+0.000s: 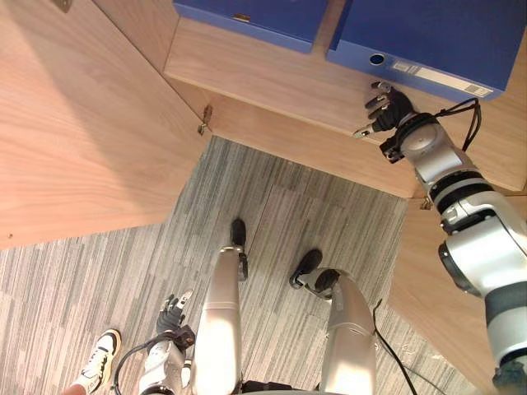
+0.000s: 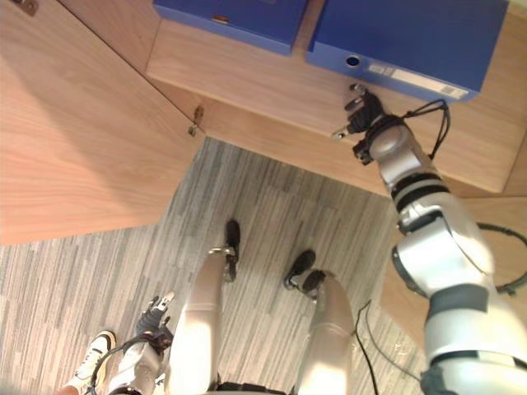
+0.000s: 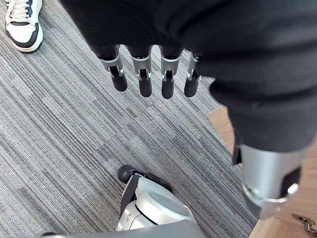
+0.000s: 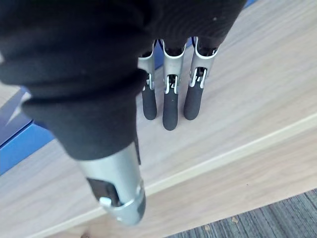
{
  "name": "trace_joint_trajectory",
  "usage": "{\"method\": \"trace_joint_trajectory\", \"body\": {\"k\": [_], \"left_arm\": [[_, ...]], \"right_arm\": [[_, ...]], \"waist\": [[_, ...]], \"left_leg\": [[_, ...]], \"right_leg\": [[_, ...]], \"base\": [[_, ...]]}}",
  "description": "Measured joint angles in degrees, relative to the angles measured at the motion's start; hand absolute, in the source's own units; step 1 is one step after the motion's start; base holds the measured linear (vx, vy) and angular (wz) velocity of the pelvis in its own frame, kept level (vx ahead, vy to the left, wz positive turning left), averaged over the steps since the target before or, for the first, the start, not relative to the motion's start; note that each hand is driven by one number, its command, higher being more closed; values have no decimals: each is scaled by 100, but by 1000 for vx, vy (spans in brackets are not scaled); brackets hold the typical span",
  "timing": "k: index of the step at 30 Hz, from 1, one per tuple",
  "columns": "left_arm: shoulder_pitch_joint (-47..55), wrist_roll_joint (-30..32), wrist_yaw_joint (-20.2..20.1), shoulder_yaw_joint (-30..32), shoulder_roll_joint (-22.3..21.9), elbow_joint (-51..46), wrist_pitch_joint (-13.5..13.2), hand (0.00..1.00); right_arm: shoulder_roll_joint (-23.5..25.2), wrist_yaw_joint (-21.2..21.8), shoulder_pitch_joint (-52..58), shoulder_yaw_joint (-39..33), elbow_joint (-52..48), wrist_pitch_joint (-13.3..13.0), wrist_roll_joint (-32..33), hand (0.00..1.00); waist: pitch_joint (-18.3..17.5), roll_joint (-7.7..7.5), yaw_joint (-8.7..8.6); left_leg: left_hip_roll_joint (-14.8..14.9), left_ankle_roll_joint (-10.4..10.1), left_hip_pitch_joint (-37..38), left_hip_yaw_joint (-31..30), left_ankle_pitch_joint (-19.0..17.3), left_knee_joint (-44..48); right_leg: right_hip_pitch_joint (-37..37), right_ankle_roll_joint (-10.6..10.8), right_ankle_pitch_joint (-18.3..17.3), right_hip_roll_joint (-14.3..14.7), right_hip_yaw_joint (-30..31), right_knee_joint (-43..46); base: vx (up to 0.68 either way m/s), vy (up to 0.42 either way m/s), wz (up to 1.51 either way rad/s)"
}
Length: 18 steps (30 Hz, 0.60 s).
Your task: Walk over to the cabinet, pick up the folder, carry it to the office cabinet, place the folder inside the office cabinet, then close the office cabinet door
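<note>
Blue folder [image 1: 428,37] flat on the cabinet shelf [image 1: 263,78], spine with its ring hole facing out, at the right of the shelf. Second blue folder [image 1: 255,16] flat on the same shelf to its left, bare wood between the two. Right hand [image 1: 385,107] raised to the shelf edge, just below the first folder's spine near the ring hole; touching the folder or not, cannot tell from the head views. In the right wrist view, fingers [image 4: 170,106] straight, side by side and close together, tips over bare shelf wood, blue of the folder behind the finger bases, nothing pinched or held. Left hand [image 1: 173,313] low at the robot's left side above the grey striped carpet [image 1: 313,214], fingers [image 3: 145,82] straight, slightly spread, empty. Cabinet door [image 1: 74,132] swung open on the left, hinge [image 1: 205,119] at its inner corner by the shelf. Another wooden panel [image 1: 436,288] at lower right, below the right arm. Person's white and black shoe [image 1: 100,358] on the carpet near the left hand.
</note>
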Motion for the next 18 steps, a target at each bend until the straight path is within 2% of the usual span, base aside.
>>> {"method": "trace_joint_trajectory", "body": {"k": [2, 6, 9, 12, 14, 16, 18], "left_arm": [[7, 0, -37, 0, 29, 0, -9, 0], [12, 3, -88, -19, 53, 0, -24, 0], [11, 11, -103, -49, 85, -4, -34, 0], [11, 26, -110, -50, 102, -3, -36, 0], [9, 59, -115, -51, 94, -6, -37, 0], [1, 100, -115, -47, 93, -5, -36, 0], [-38, 367, -99, 38, 48, 6, -34, 0]], "right_arm": [[-21, 117, 117, 2, -161, -23, -128, 0], [-57, 414, 262, 21, -346, -92, -395, 0], [24, 643, 648, 71, -546, -148, -642, 0], [455, 817, 1200, 69, -502, -145, -866, 0], [768, 946, 1561, 54, -389, -79, -986, 0], [1140, 1030, 2051, -3, -200, 56, -1114, 0], [1785, 1038, 2642, -346, 59, 135, -1344, 0]], "waist": [[-30, -57, 1], [-32, -79, 2], [-61, -164, 14], [-140, -310, 2], [-165, -355, 5], [-184, -383, 3], [-189, -394, -17]], "left_leg": [[4, 2, 46, 32, 14, -65], [32, 8, 193, 64, 50, -220], [64, -1, 669, 159, 250, -814], [67, -15, 1425, 316, 562, -1693], [80, -26, 1883, 407, 662, -2052], [82, -25, 2230, 468, 674, -2207], [175, -11, 2606, 674, 612, -2204]], "right_leg": [[13, 4, 14, 8, 18, -41], [148, 37, 98, 76, 14, -236], [571, 81, 349, 234, -34, -842], [1188, 130, 636, 422, -76, -1604], [1605, 169, 756, 519, -80, -1980], [1959, 221, 805, 570, -79, -2214], [2407, 273, 930, 711, -18, -2524]], "base": [[17, 46, -4], [28, 59, -5], [58, 80, -8], [85, 34, -5], [126, 28, -6], [138, 29, -4], [160, 20, -31]]}}
